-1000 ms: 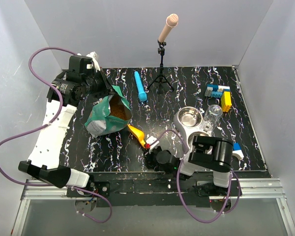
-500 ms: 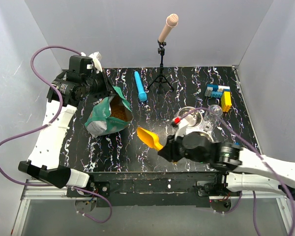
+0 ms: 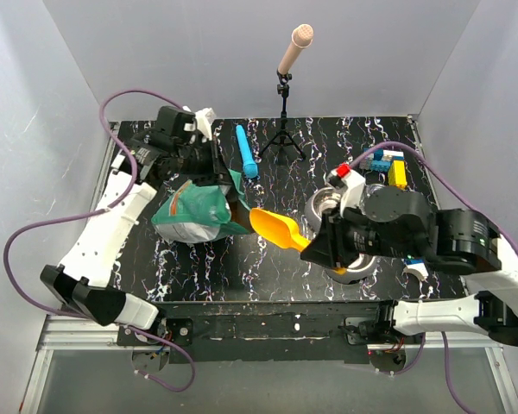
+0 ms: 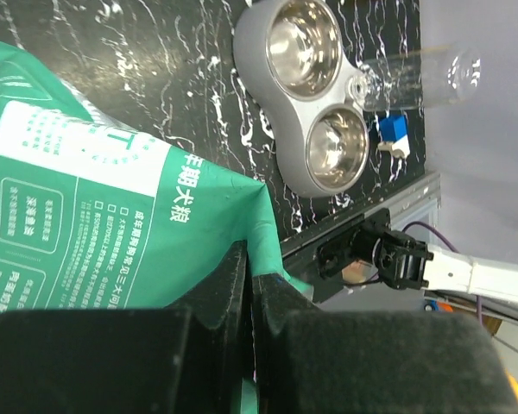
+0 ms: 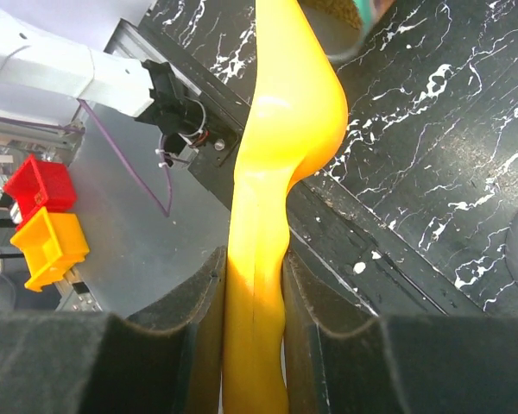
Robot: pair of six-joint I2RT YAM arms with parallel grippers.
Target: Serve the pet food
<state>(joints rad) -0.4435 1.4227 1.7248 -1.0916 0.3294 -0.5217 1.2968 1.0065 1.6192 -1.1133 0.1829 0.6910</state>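
Note:
A green pet food bag lies on the black marbled table, its mouth turned right. My left gripper is shut on the bag's top edge; in the left wrist view the green film is pinched between the fingers. A yellow scoop hangs just right of the bag's mouth, and my right gripper is shut on its handle. The scoop's bowl points at the bag opening. The grey double bowl sits at the right, mostly hidden behind my right arm in the top view.
A clear cup and a blue block lie beside the bowl. A blue cylinder, a tripod with a pink rod and coloured bricks stand at the back. Red and yellow bins sit below the table's front edge.
My right arm has lifted the scoop from the table and carried it up toward the bag. My left arm has swung right, tipping the bag's mouth toward the scoop.

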